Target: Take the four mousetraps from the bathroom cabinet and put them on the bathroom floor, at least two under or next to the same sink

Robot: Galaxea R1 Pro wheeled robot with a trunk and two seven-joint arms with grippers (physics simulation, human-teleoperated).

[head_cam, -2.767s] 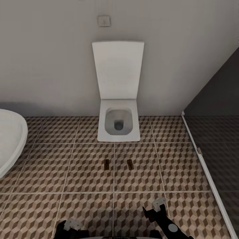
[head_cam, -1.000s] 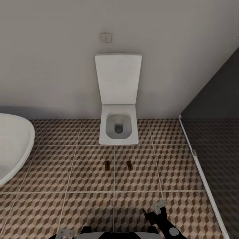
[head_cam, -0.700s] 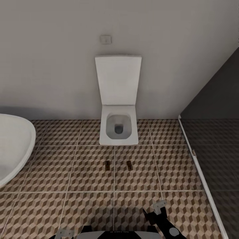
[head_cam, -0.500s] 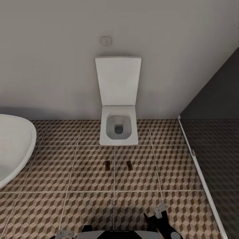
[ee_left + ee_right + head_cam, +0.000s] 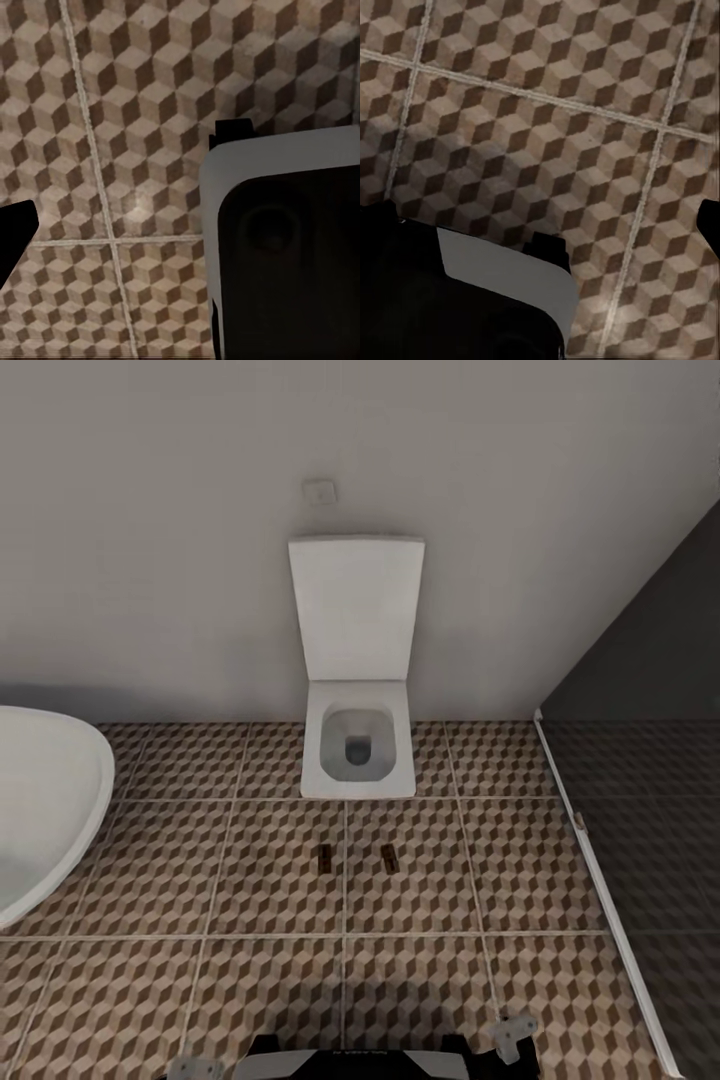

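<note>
I see my black base (image 5: 350, 1063) with its white-trimmed edge, and pale grey fingertips (image 5: 513, 1035) on black arms.

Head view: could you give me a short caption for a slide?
Two mousetraps lie on the cube-patterned bathroom floor before a white toilet.

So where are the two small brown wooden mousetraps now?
In the head view, both small brown wooden mousetraps lie side by side on the cube-patterned floor tiles, before the white square toilet.

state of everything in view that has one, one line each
toilet: lid up against the wall, bowl open
left mousetrap: flat on the floor tiles, before the toilet
right mousetrap: flat on the tiles, apart from the other
bathtub: looks empty
right gripper: holding nothing visible
</note>
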